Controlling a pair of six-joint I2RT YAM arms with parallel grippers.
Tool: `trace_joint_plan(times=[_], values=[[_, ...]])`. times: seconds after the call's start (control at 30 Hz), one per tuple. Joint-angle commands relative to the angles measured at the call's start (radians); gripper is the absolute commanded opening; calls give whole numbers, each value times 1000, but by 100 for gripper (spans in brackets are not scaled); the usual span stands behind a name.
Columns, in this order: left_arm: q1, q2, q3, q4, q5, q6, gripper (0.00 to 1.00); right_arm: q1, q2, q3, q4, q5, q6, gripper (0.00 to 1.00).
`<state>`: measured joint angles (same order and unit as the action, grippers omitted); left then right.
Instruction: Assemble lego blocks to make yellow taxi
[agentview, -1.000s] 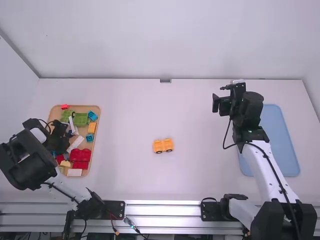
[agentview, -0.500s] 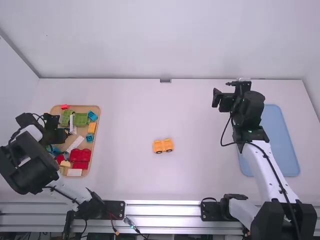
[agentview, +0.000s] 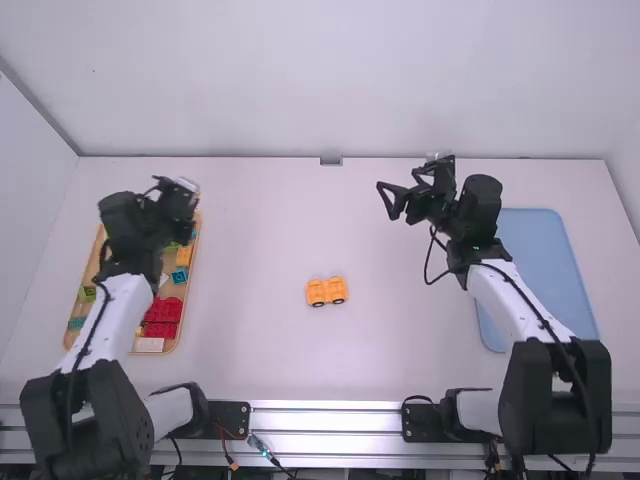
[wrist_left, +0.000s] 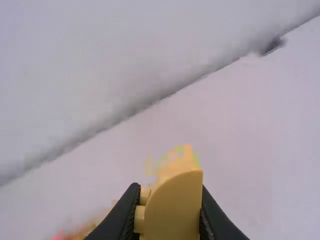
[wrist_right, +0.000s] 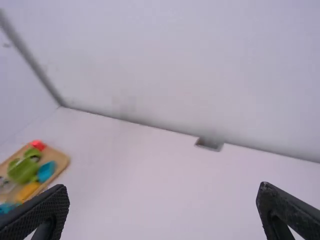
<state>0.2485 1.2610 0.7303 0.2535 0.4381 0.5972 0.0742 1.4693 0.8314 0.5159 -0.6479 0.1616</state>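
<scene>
Robot lab | white table (agentview: 400, 370) | metal rail (agentview: 330, 450) | exposed cables (agentview: 230, 455) | white walls (agentview: 330, 80)

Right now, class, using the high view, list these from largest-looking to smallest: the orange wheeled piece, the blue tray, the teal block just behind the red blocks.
1. Blue tray
2. Orange wheeled piece
3. Teal block

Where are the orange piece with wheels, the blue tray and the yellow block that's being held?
Orange wheeled piece (agentview: 337, 289): high view, right half of its body.
Blue tray (agentview: 550, 260): high view, its bare floor.
Yellow curved block (wrist_left: 172, 210): left wrist view, its broad flat face.
</scene>
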Motion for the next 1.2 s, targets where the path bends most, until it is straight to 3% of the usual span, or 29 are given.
trace_joint_plan(times=[0.0,0.07,0.27,0.47,0.5,0.63,0.77,1.17], values=[[-133,-17,-76,91,14,-6,8,37,67,31,61,-163,59,99],[-221,-10,-99,150,16,-8,2,69,116,31,140,-231,66,99],[-363,85,-82,288,21,-156,2,134,193,31,288,-302,142,99],[-464,233,-26,437,21,-216,2,186,192,33,301,-227,96,100],[-487,270,3,451,21,-216,2,195,192,33,300,-196,97,96],[-551,348,95,454,18,-271,2,200,192,33,312,-181,108,89],[-595,388,158,402,15,-205,2,200,192,33,315,-150,173,88],[-636,391,164,397,19,-166,2,199,192,33,284,-113,201,70]])
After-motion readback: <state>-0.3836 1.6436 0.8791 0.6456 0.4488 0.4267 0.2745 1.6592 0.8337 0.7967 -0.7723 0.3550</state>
